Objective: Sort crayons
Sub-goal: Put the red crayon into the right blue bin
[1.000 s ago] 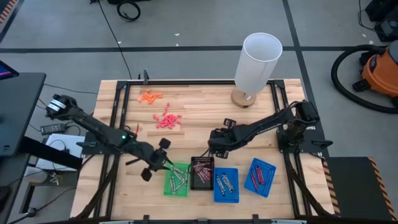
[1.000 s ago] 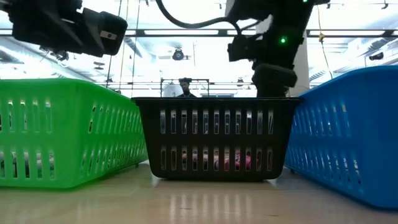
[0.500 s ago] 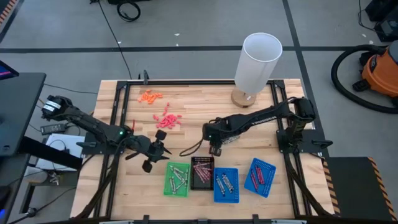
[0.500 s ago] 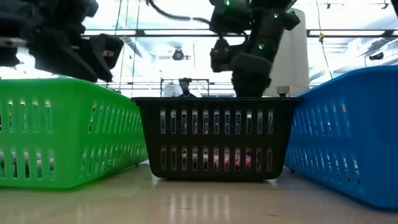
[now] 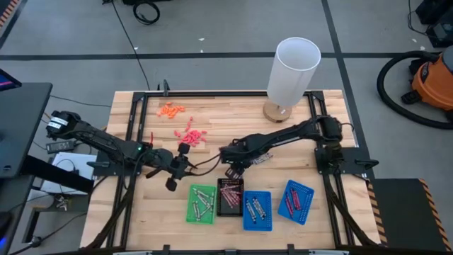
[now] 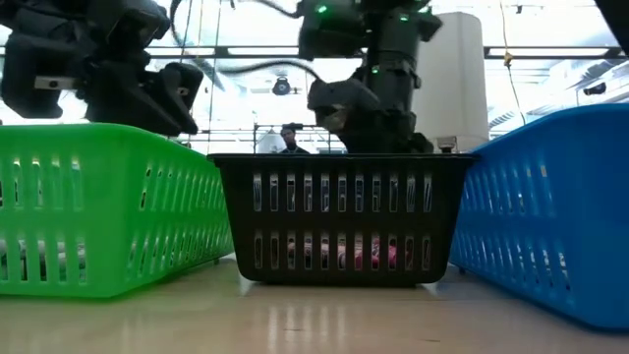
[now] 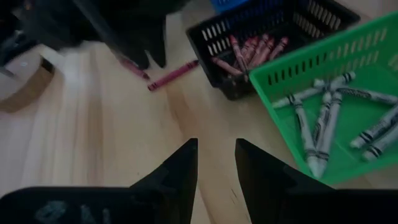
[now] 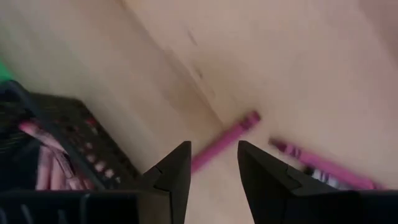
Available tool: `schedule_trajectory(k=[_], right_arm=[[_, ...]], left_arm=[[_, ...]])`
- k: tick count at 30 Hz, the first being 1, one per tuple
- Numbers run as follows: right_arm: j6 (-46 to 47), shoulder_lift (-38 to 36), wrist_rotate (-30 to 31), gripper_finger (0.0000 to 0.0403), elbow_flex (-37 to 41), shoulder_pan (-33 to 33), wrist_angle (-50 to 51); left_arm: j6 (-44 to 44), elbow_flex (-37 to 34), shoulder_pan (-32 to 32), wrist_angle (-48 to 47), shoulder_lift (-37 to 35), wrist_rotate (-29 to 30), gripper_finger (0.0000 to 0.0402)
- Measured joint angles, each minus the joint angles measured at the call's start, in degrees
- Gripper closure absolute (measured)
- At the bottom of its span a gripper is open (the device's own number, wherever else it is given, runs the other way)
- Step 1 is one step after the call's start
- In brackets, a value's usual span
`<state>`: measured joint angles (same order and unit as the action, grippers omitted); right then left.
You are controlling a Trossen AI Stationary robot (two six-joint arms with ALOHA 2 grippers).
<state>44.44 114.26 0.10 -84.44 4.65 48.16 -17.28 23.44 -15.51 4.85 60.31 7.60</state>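
The right gripper (image 5: 231, 171) has moved to two pink crayons (image 8: 225, 139) on the table (image 5: 233, 117), jaws spread and empty, probably to grab one next.

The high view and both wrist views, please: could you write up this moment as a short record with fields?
left gripper: open, empty, over bare table beside the green tray
right gripper: open, empty, above two loose pinkish crayons next to the black tray
green tray contents: grey crayons
black tray contents: maroon and pinkish-red crayons
blue trays: two, each holding crayons
unsorted: coral-pink bits and orange bits farther back
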Motion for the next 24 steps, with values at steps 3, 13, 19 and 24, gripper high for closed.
schedule_trajectory(k=[3,13,19,24], right_arm=[[-0.32,4.54,-1.69,0.0263,-6.15,-0.35,7.69],[0.56,8.46,-3.69,0.0254,-13.10,-2.11,13.37],[5.32,8.49,-4.37,0.0248,-12.86,-2.76,13.41],[10.75,8.52,-3.53,0.0247,-9.91,-1.96,12.21]], left_arm=[[-0.43,0.02,0.02,0.48,0.00,-0.01,0.0285],[-0.92,0.02,0.02,0.19,0.02,-0.07,0.0285],[-0.62,0.02,-1.03,-1.60,0.04,-0.12,0.0285],[1.01,0.02,-2.54,-6.54,0.04,-0.20,0.0285]])
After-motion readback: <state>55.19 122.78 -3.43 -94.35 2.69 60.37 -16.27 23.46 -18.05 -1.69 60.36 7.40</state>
